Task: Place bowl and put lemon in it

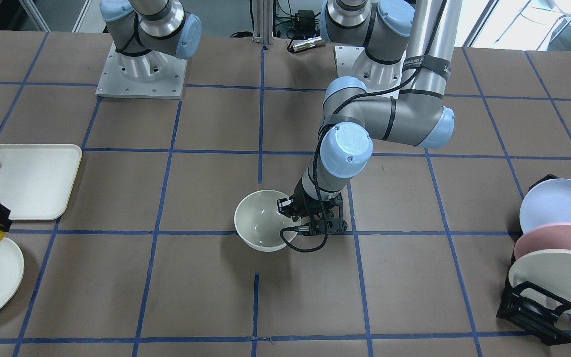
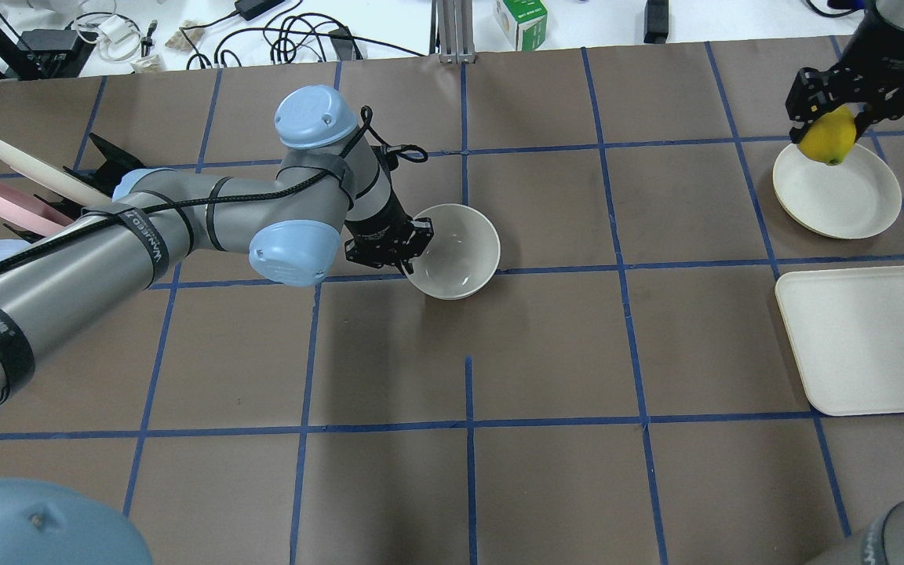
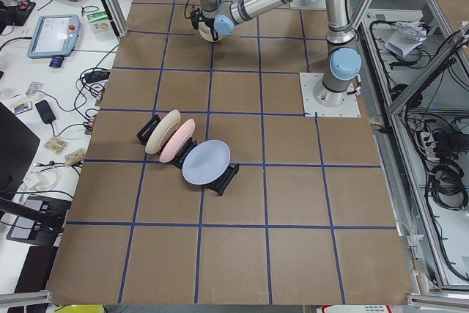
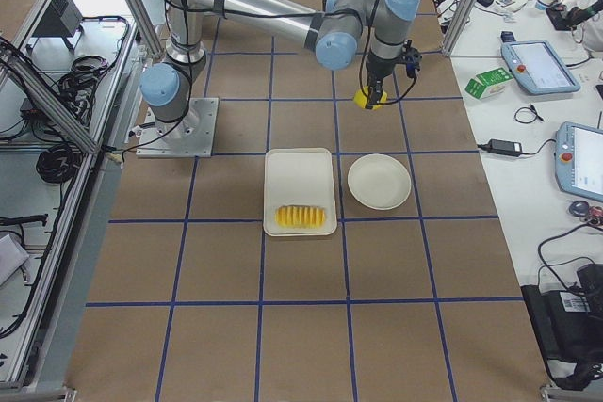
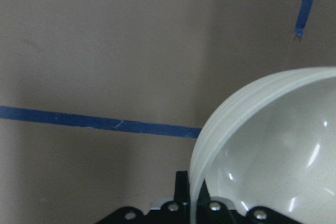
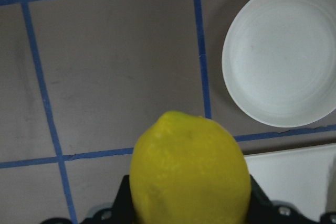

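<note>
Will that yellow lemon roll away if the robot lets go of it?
Probably. The lemon is rounded and oval, so on the flat table it would likely roll. It seems firm: the right gripper pinches it with no visible dent. Inside the deep bowl it should settle.

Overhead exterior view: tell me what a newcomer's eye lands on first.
The bright yellow lemon stands out, gripped by the right end effector beside a flat cream plate at the table's right end. Next comes the cream bowl at the table's centre, its rim pinched by the left end effector. Racked blue, pink and cream plates stand at the left end.
</note>
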You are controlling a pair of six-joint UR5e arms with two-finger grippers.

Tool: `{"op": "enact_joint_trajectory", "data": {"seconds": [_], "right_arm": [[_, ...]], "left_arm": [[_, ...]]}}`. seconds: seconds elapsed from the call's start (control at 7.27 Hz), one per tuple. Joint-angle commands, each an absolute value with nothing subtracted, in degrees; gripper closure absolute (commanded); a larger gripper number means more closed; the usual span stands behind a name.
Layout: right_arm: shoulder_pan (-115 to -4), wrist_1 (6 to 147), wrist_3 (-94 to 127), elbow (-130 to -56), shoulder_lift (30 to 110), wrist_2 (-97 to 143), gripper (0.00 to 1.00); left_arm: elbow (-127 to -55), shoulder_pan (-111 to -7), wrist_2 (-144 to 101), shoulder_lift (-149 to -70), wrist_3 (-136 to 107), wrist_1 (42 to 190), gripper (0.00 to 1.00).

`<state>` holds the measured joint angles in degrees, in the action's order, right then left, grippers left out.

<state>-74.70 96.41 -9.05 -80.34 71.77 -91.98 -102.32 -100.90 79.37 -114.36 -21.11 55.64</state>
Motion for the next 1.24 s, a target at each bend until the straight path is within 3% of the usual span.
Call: {"op": "enact_joint_trajectory", "data": {"seconds": [0.0, 0.14, 0.28, 0.69, 1.1], "right_arm": [[-81.53, 94.23, 0.05, -80.33, 73.12, -91.93, 1.00], [-84.35, 93.96, 4.44, -80.33, 73.39, -91.85, 1.00], [-86.99, 93.87, 7.35, -80.59, 73.39, -91.76, 1.00], [-94.89, 94.65, 20.44, -80.77, 72.60, -86.14, 1.00], [-101.84, 99.38, 26.70, -80.86, 69.36, -85.43, 1.00]], "left_arm": [[-102.39, -100.90, 76.83, -115.31, -21.09, 55.72, 1.00], [-102.65, -100.99, 77.16, -115.57, -21.09, 55.72, 0.79], [-102.48, -100.90, 77.34, -116.19, -21.18, 55.72, 0.01], [-100.04, -100.37, 77.43, -113.13, -21.00, 57.90, 0.00], [-89.67, -99.14, 81.44, -105.41, -18.39, 82.21, 0.00]]}}
